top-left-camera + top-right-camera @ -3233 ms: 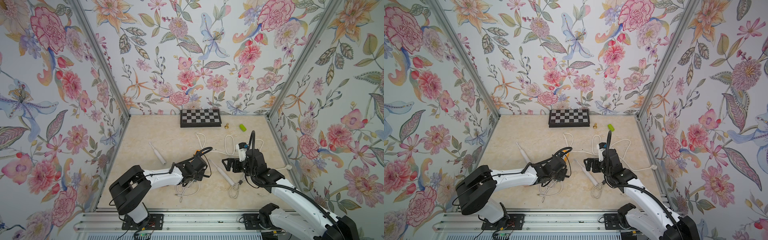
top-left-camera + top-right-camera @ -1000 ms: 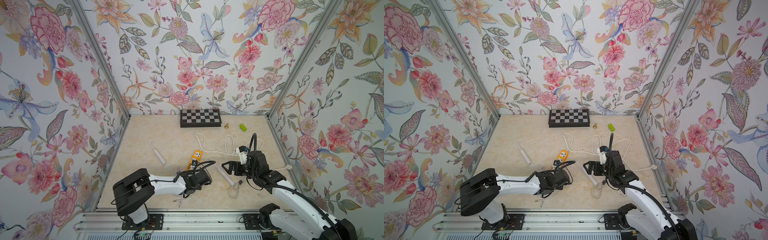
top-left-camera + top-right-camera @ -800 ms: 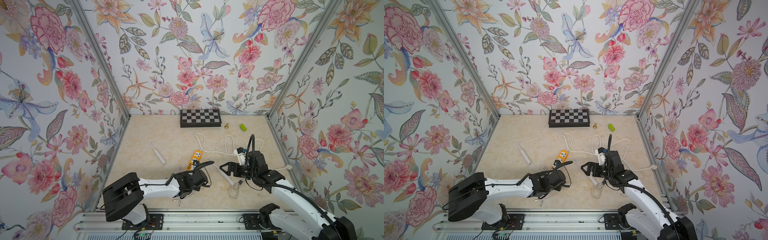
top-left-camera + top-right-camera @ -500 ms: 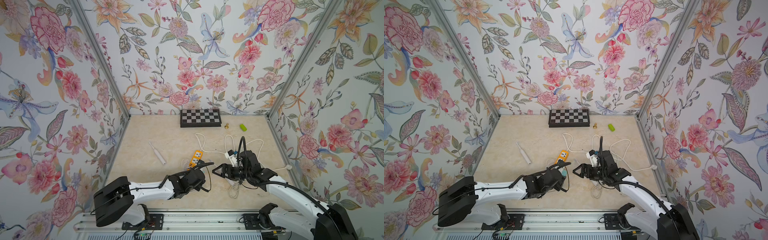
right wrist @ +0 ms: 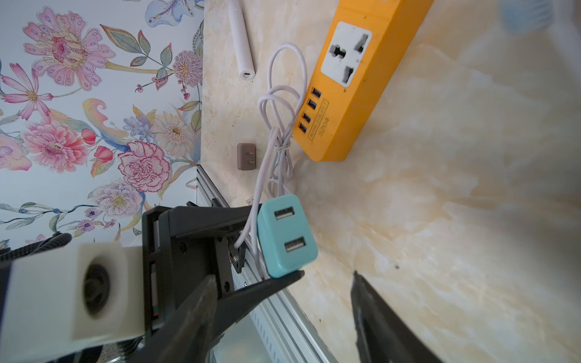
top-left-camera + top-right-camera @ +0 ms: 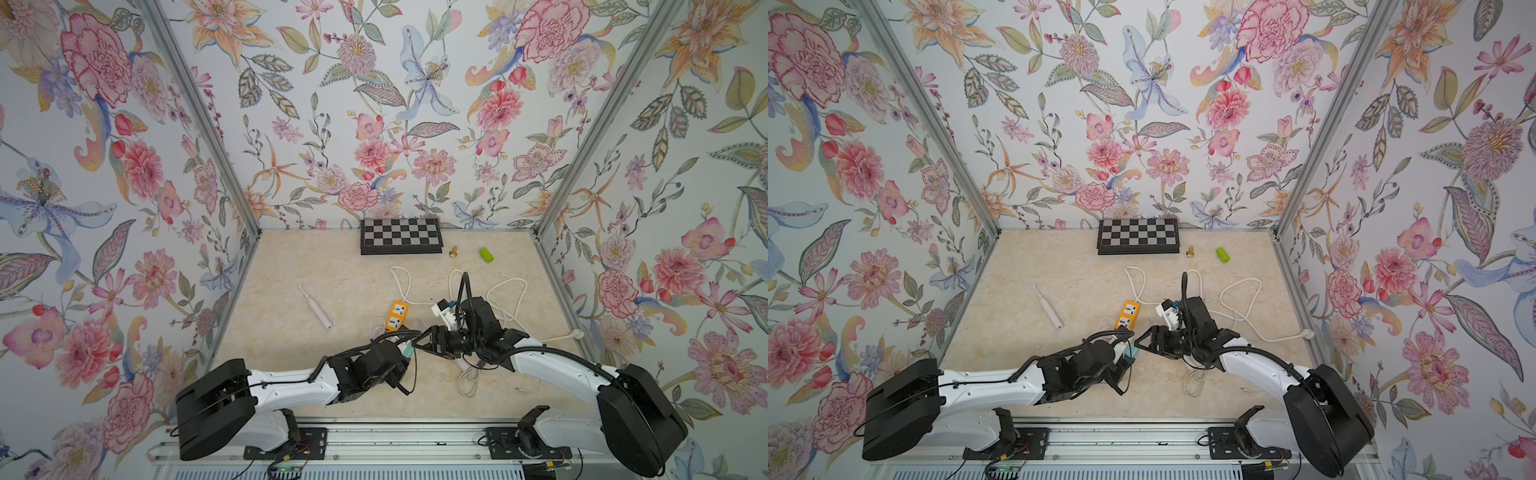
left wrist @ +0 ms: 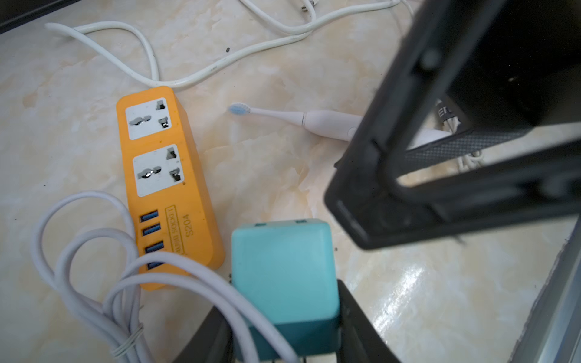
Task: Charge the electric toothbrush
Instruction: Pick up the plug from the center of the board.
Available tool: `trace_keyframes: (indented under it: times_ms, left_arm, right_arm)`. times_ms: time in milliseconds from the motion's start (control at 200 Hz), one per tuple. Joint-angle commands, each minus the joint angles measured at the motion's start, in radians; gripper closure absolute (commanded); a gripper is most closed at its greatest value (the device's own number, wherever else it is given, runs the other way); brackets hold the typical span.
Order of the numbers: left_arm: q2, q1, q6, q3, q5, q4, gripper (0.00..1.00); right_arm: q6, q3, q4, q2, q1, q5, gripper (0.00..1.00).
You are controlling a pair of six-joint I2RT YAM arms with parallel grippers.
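My left gripper (image 6: pixel 405 353) is shut on a teal two-port USB adapter (image 7: pixel 283 270), held just above the table near the orange power strip (image 6: pixel 397 316). A white bundled cable (image 7: pixel 94 251) runs past its left finger. My right gripper (image 6: pixel 420 341) faces it, open, fingertips close to the adapter (image 5: pixel 284 235) with nothing between them. One white electric toothbrush (image 7: pixel 314 121) with blue bristles lies under the right arm. A second white toothbrush (image 6: pixel 314 306) lies alone at the left; its base port (image 5: pixel 246 74) shows in the right wrist view.
A chessboard (image 6: pixel 400 235), a gold pawn (image 6: pixel 454 251) and a green piece (image 6: pixel 486 254) sit at the back wall. The strip's thick white cord (image 6: pixel 505 299) loops at the right. A small brown plug (image 5: pixel 246 156) lies near the front rail. Another cable bundle (image 6: pixel 469 380) lies under the right arm.
Both arms have converged at the front centre: the left closed on the teal adapter, the right swung left toward it. The right jaws have narrowed.
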Motion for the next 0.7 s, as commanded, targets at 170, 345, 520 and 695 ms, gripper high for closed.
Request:
trace_keyframes:
  times_ms: [170, 345, 520, 695]
  left_arm:
    - [-0.039, 0.011, 0.033, -0.017, 0.034, 0.063, 0.78]
    - [-0.055, 0.015, 0.031, -0.026, 0.032, 0.071, 0.79]
    - [-0.074, 0.019, 0.026, -0.036, 0.013, 0.063, 0.8]
    - [-0.084, 0.025, 0.022, -0.04, -0.001, 0.074, 0.8]
  right_arm:
    - [0.068, -0.007, 0.252, 0.088, 0.03, -0.08, 0.42]
    - [0.058, 0.0, 0.259, 0.122, 0.03, -0.073, 0.49]
    - [0.037, -0.004, 0.221, 0.149, 0.031, -0.05, 0.49]
    - [0.135, -0.029, 0.373, 0.169, 0.069, -0.1, 0.55]
